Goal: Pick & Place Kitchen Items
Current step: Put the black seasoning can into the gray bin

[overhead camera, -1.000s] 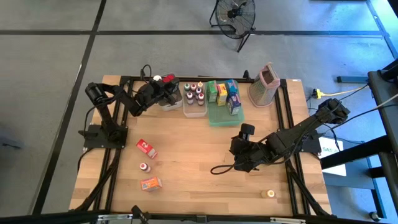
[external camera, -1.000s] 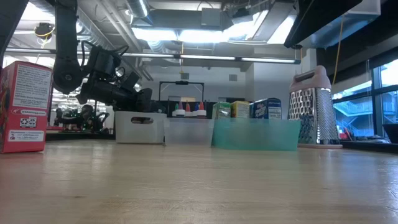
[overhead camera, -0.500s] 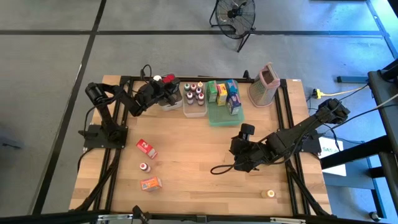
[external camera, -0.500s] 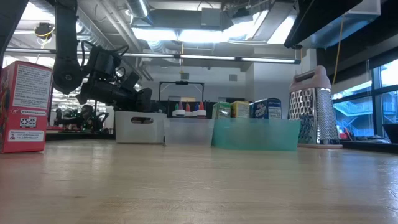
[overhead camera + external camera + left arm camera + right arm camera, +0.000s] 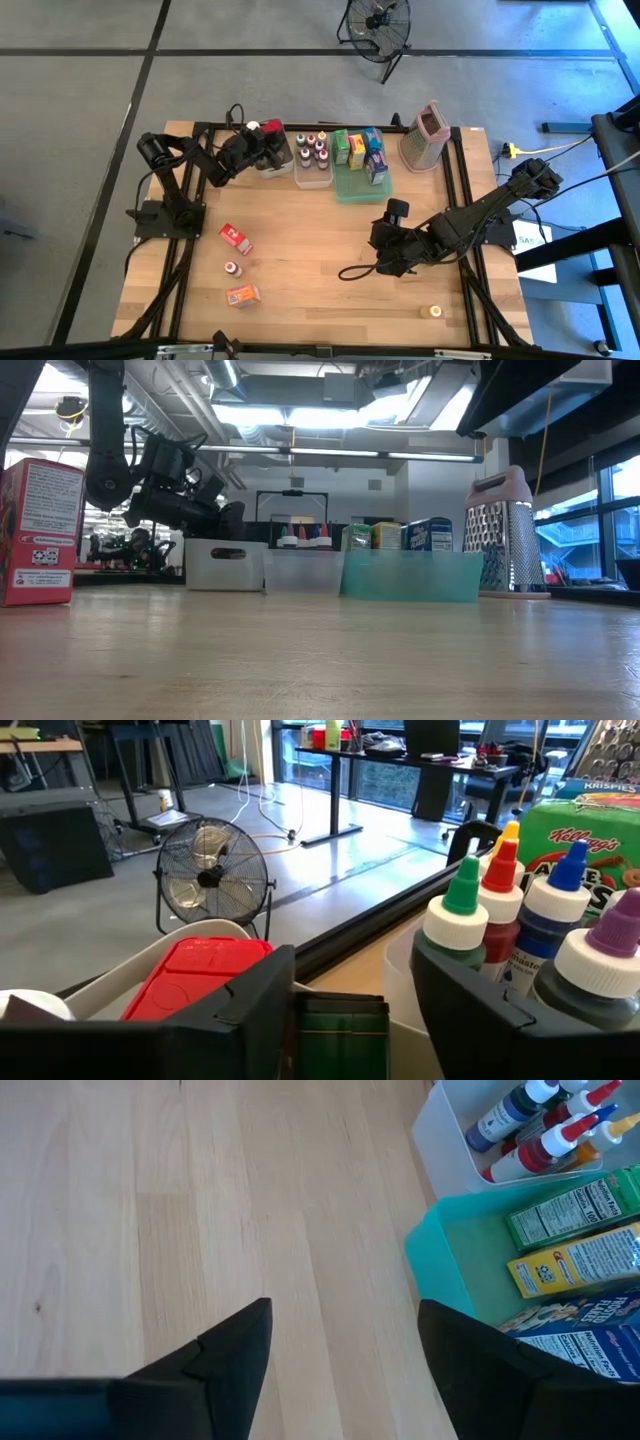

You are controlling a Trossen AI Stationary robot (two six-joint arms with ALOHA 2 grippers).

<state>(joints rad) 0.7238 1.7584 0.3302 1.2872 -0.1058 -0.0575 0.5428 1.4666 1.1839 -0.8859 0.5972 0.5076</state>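
The left pincer hangs over the bin at 11 o'clock, fingers parted around a green box; whether it grips, I cannot tell. The box could snag on a finger and tip out. The right pincer waits wide, empty, mid-table.

At the right edge of the left wrist view, a green cereal box reads "Kellogg's"; above it, a blue box reads "KRISPIES". Print on the other boxes is too small to read.
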